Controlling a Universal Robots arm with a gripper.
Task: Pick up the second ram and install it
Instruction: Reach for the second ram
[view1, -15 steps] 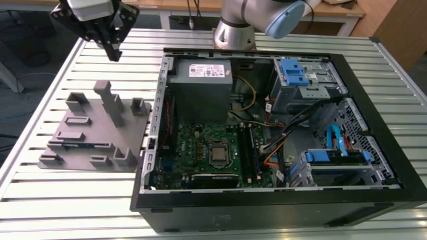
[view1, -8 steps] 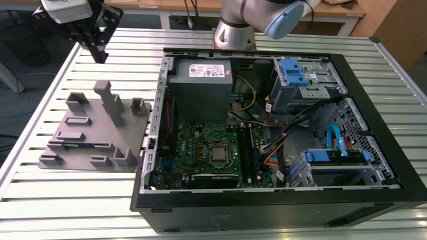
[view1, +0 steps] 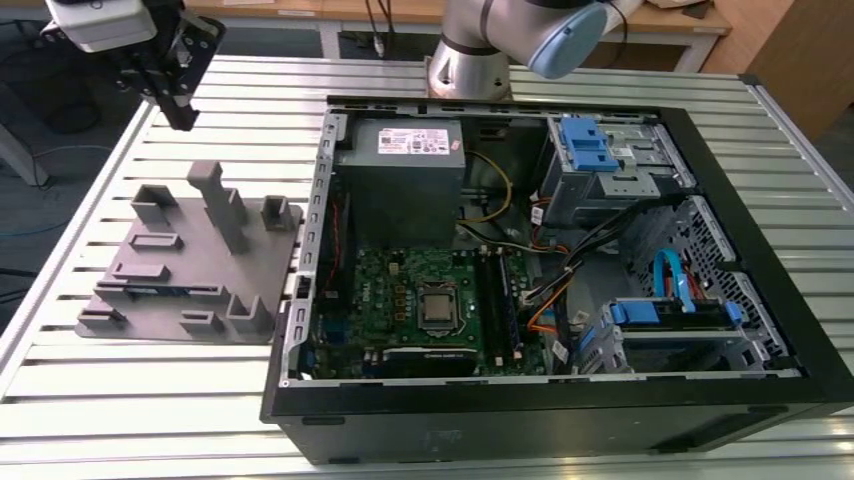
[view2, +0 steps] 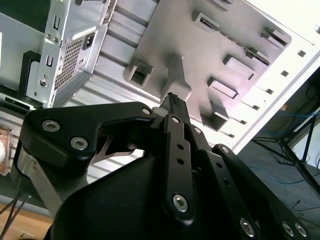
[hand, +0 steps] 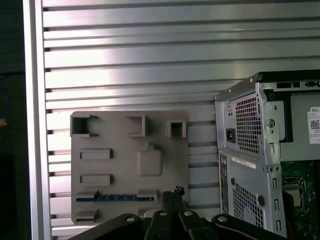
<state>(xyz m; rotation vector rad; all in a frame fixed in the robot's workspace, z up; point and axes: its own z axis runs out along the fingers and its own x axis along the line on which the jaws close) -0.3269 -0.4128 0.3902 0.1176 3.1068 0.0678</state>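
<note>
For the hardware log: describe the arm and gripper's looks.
The arm is silver-grey metal tubing with a light-blue joint cap. The gripper is black, with jointed link bars studded with silver screws; a pale grey box sits above it.

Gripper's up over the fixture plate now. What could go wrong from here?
The second ram lies low in the grey fixture plate; the gripper hanging above might clip the tall post on descent. Its jaws look shut, so they might land on the stick. Loose cables inside the case might snag it later.
</note>
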